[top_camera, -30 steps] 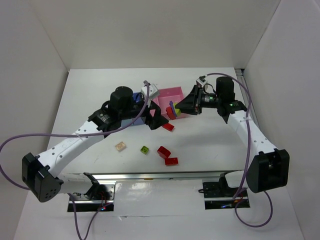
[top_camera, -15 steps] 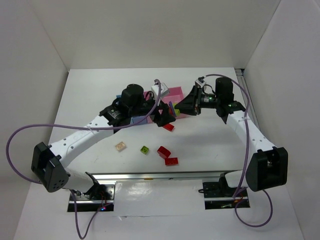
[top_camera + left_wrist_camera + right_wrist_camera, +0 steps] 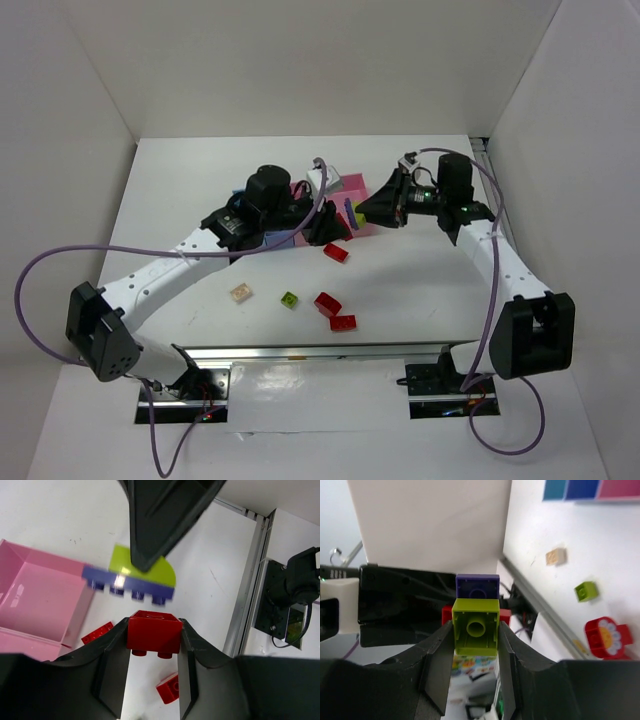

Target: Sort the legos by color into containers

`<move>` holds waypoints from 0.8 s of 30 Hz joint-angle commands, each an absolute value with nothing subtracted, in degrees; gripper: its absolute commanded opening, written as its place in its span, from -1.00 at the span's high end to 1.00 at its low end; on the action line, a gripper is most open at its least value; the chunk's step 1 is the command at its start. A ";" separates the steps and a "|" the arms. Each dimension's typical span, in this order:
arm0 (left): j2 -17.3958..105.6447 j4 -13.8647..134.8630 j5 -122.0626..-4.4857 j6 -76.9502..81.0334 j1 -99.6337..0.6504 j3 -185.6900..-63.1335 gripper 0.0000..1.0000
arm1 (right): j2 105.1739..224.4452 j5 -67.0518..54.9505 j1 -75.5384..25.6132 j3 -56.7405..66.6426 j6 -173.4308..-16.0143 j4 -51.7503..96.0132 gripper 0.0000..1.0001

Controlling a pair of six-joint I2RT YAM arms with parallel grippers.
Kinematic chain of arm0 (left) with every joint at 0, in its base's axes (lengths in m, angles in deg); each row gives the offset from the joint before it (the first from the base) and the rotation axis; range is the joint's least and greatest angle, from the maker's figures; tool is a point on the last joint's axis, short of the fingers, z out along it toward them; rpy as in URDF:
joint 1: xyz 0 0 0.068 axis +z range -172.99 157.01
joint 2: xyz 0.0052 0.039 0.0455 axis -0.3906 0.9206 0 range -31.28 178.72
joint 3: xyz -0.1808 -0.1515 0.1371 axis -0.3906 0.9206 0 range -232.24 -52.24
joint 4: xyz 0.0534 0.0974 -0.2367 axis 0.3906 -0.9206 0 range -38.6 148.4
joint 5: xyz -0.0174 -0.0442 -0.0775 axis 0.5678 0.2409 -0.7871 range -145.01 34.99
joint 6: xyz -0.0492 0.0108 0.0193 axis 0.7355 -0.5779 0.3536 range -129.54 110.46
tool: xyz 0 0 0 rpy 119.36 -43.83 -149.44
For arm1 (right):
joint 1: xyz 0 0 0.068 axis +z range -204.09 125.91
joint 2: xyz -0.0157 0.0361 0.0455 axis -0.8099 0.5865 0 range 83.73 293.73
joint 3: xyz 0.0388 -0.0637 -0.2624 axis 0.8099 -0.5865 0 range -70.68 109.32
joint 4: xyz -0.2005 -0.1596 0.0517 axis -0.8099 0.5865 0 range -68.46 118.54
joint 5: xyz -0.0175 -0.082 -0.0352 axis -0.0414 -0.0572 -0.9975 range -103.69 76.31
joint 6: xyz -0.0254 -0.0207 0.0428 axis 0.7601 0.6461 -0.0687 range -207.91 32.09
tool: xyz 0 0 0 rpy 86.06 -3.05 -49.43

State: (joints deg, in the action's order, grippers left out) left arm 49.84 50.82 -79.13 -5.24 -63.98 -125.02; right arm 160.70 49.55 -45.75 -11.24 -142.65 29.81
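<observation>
left fingers (image 3: 117,650) clamp 1 small red studded plastic brick (image 3: 153,632), held clear of the white bench (image 3: 420,290). right fingers (image 3: 442,650) pinch a lime green brick (image 3: 476,626) carrying a dark purple-blue brick (image 3: 150,589). its long axis runs across the left wrist view, just above the red one; no longer joined. next step is probably carrying the red one to a container. pink plastic bin (image 3: 40,600) lies left of the fingers; its visible part holds nothing. 5 loose bricks (image 3: 327,303) on the bench.

Black left gripper (image 3: 331,231) and right gripper (image 3: 360,213) meet nose to nose, blocking the shallow pink plastic bin (image 3: 354,188); white tabletop (image 3: 420,290) at right lies open.
</observation>
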 commanded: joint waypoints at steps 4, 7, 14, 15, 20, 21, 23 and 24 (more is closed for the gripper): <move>50.72 49.52 -79.89 -6.73 -63.43 -129.23 1.00 | 158.52 47.22 -52.24 -10.75 -136.87 33.11 0.63; 50.72 49.52 -80.59 -6.73 -61.94 -129.23 1.00 | 159.75 46.07 -52.24 -9.69 -134.58 34.81 0.63; 53.00 36.98 -67.34 -3.40 -54.65 -133.88 1.00 | 161.51 38.27 -52.24 -5.74 -128.00 44.26 0.63; 53.88 34.43 -65.40 -0.34 -52.89 -136.24 1.00 | 162.03 34.77 -52.24 -4.95 -124.85 45.95 0.63; 58.63 23.60 -54.40 8.47 -45.06 -138.55 1.00 | 163.26 24.73 -52.24 -2.22 -118.58 53.08 0.63; 58.63 23.59 -52.57 10.05 -44.44 -138.55 1.00 | 163.27 24.72 -52.24 -2.22 -117.97 53.09 0.63; 61.43 22.71 -50.45 10.85 -44.44 -138.55 1.00 | 163.88 24.72 -52.24 -2.91 -117.97 52.31 0.63; 62.40 22.71 -48.35 12.33 -44.44 -138.55 1.00 | 163.89 25.85 -52.24 -3.44 -117.97 51.69 0.63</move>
State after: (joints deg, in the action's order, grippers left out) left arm 59.94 26.87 -54.76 7.08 -43.44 -137.23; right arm 163.34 27.93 -52.40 -4.66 -121.08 49.81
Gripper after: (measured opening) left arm 0.471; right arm 0.436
